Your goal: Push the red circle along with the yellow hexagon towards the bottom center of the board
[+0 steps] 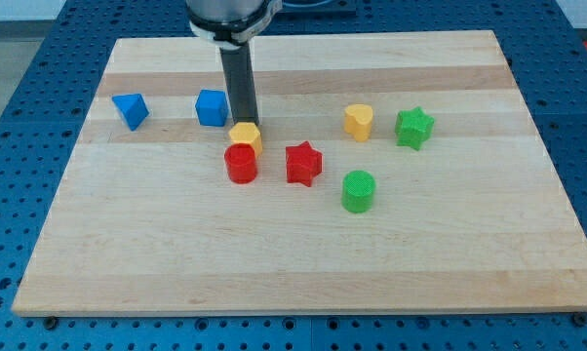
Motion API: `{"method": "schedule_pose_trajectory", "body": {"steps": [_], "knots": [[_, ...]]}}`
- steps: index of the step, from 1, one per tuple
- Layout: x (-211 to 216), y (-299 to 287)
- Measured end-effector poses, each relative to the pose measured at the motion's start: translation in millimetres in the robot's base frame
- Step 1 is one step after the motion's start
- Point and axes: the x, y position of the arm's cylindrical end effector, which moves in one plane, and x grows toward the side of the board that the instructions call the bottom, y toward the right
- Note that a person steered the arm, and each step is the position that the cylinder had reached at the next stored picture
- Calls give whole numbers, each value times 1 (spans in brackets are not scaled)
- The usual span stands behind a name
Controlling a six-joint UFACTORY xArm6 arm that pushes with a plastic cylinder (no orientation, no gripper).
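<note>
While my tip [245, 124] touches the yellow hexagon [245, 136] at its 12 o'clock, the red circle [241, 163] sits touching the hexagon at 6 o'clock, mid-bench [303, 253]. No pincer shows.

- The pale wooden board [303, 253] is light tan, with faint lengthwise grain stripes and a slightly darker band near the view's top.
- The table surface around it [11, 146] is blue, patterned with a regular grid of small dark holes.
- The straight rod ending in my tip [245, 124] is dark grey to black.
- The red plastic circle [241, 163] is bright red.
- The yellow plastic hexagon [246, 136] is warm yellow.
- The red plastic star [302, 163] is bright red.
- The yellow plastic heart [358, 121] is warm yellow.
- The green plastic star [413, 127] is vivid green.
- The green plastic circle [358, 190] is vivid green, with fine ridged lines.
- The blue plastic cube [212, 107] is mid blue.
- The blue plastic triangle-like block [131, 110] is mid blue.
</note>
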Motion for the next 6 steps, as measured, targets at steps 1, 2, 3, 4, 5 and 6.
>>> {"method": "schedule_pose_trajectory", "body": {"steps": [1, 2, 3, 4, 5, 6], "knots": [[46, 0], [90, 0], [102, 0], [100, 0], [80, 0], [52, 2]]}}
